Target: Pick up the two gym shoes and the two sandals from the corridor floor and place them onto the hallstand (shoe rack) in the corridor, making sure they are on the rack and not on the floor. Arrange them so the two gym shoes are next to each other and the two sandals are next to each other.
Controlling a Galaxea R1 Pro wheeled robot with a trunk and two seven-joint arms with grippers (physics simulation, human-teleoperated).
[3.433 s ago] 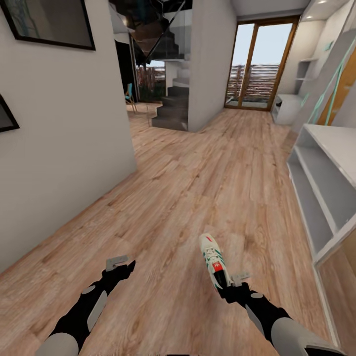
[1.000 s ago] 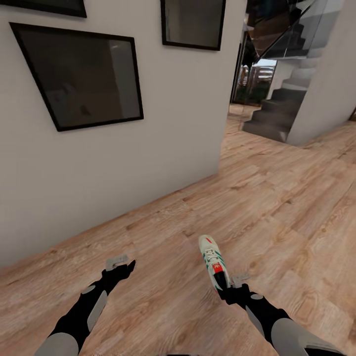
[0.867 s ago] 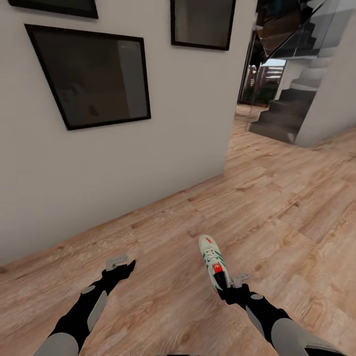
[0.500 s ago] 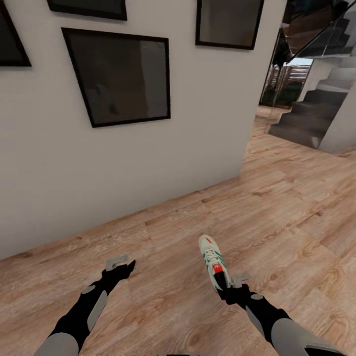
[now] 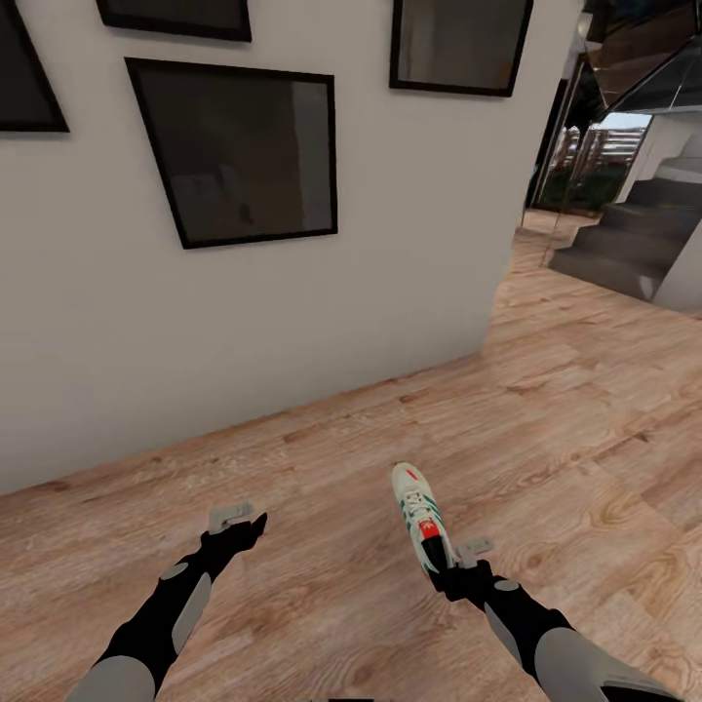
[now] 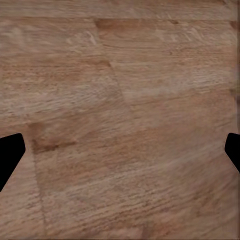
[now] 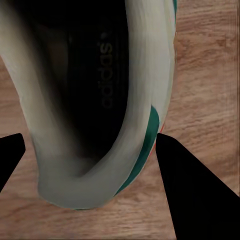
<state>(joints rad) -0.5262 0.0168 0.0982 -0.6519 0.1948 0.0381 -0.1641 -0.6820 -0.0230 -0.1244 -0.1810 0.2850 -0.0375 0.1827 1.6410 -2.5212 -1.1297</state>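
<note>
I've kept swinging the base left: the shoe rack has gone from view, framed pictures (image 5: pixel 239 151) now ahead. My right pincer (image 5: pixel 441 565) stays clamped on one gym shoe (image 5: pixel 419 512); left pincer (image 5: pixel 237 524) spread, empty above the floor (image 5: pixel 585 409).

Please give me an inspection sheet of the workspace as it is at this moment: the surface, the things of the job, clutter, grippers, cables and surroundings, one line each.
Surface: light-brown wood-plank floor, bare around the arms.
Job's things: one gym shoe, white with green stripes and red patches, held at its heel end by the right gripper, toe pointing away from the robot; the right wrist view looks into its dark opening.
Clutter: nothing seen.
Grippers: right gripper shut on the gym shoe's heel rim; left gripper open, holding nothing, with only floor between its fingertips.
Cables: nothing seen.
Surroundings: white wall close ahead with dark framed pictures; grey staircase at far right.
</note>
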